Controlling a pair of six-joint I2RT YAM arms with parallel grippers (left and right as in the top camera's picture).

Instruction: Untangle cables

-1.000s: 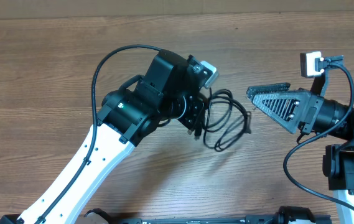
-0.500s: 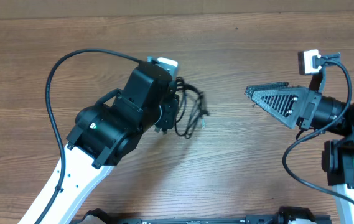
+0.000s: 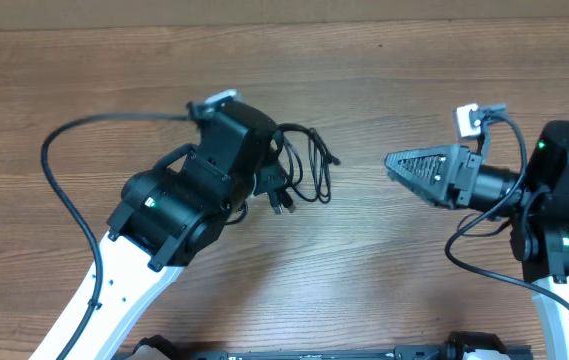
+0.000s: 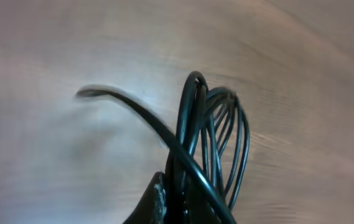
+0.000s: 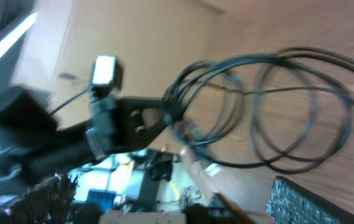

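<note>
The left gripper (image 4: 175, 202) is clamped tight on the cables (image 4: 213, 134), pinching several strands at once where they bunch at its fingertips. Straight out from those tips the cords fan into a stack of overlapping loops. One strand crosses in front of the rest and trails off to the side, its end too blurred to read. From above, the left gripper (image 3: 267, 186) is mostly hidden under its own wrist. The cables (image 3: 309, 168) spill from it toward the other arm, with a plug end (image 3: 282, 207) just beside the fingers. Whether the loops rest on the table (image 3: 364, 285) or hang just over it I cannot tell.

Farther out, well apart from the bundle, the right gripper (image 3: 392, 160) points at it with its jaws spread wide and nothing between them. Its own camera shows the cables (image 5: 270, 118) ahead as a few tangled rings.

The danger lies in that all-in-one pinch. With every strand trapped together, a pull from the right gripper is likely to cinch the crossings tighter rather than free a cord. Wide jaws closing on the loops may also catch two cords instead of one. A cord this thin could slip from the pads, or a plug could snag inside a loop.
</note>
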